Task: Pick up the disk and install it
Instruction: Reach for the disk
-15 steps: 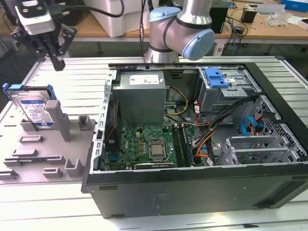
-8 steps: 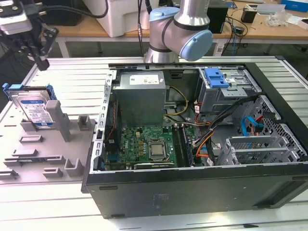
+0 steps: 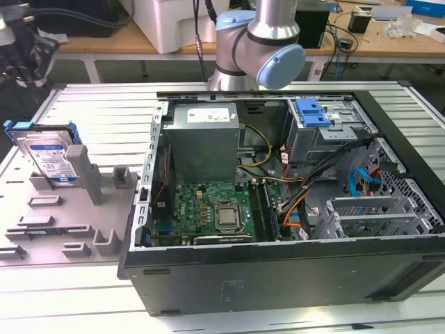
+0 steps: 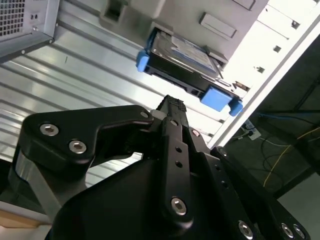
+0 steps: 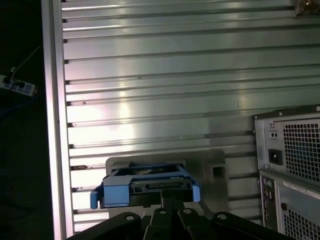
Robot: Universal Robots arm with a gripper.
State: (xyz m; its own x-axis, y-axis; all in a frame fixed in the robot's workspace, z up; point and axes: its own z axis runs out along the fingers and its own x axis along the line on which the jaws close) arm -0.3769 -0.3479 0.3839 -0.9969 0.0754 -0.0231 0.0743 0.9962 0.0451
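One disk leans tilted in a grey stand at the exterior view's left, its lower edge hidden by the stand. It sits well outside the open computer case. Further right, the arm is cut off by the top edge. In the second wrist view the gripper hovers near the disk without touching it, its fingertips pressed together on nothing. In the first wrist view the gripper covers the disk's lower part.
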